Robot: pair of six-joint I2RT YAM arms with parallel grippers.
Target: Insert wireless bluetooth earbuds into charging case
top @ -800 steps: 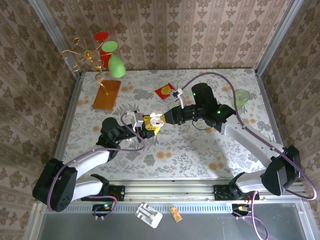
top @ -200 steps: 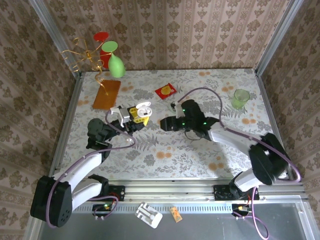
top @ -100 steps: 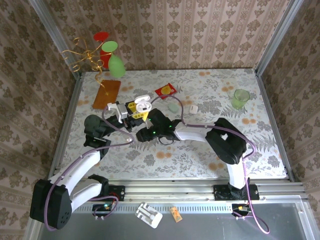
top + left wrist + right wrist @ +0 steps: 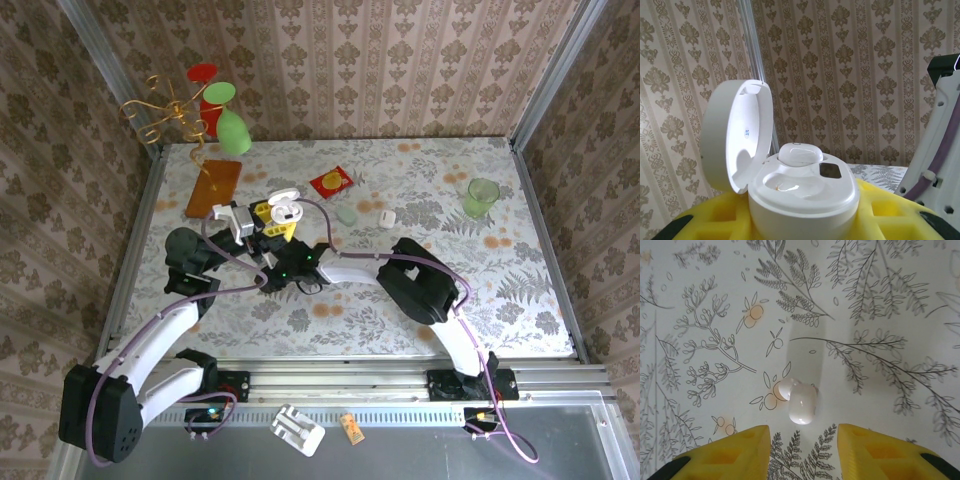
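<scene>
Back of table (image 4: 520,290): red packet (image 4: 331,181), green cup (image 4: 481,196), orange card (image 4: 213,188). L claw (image 4: 272,222) hugs the charging case (image 4: 805,195), lid up, w/ one earbud (image 4: 799,154) in a slot. R claw (image 4: 800,432) is wide, pads apart, just short of the loose earbud (image 4: 801,403) on the table, not touching.

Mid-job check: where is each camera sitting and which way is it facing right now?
Top external: fixed above and behind, looking down on the table; left arm and right arm show, left gripper holding the open charging case.
Left wrist: faces sideways toward the wall; its yellow fingers flank the case, seated earbud inside.
Right wrist: faces straight down at the table; right gripper open above a loose earbud.
Shared: top and left wrist both show the case.
</scene>
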